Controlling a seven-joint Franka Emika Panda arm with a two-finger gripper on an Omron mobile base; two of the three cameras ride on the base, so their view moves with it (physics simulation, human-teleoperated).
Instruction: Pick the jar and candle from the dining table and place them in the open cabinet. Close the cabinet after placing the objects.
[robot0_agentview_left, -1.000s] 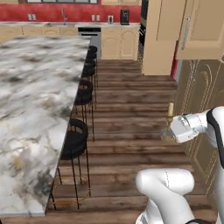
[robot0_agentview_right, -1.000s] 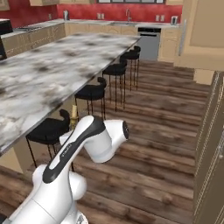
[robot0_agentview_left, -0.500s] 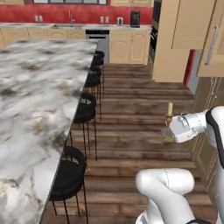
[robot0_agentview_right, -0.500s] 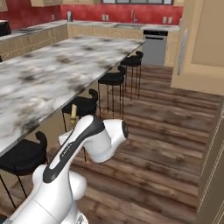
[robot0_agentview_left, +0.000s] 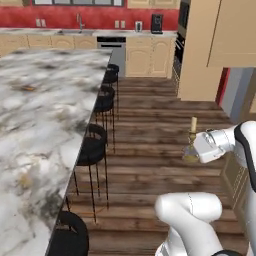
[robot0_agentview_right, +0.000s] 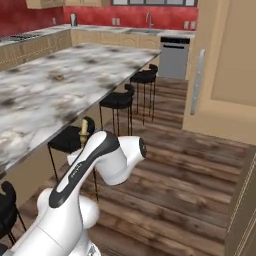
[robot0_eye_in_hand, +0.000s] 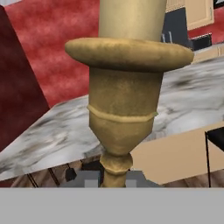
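A small orange-gold spot is part of the pattern of the marble dining table (robot0_agentview_left: 35, 130).

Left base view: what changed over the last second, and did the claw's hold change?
The base drove and turned, so the whole view shifted: the dining table and stools slid down the picture and the cabinet shifted. The claw stays shut on the upright candle.

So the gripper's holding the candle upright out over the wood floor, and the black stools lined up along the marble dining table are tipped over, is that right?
Not quite. The gripper does hold the candle upright above the wood floor, but the black stools along the marble dining table stand upright, none tipped over. The left base view shows this.
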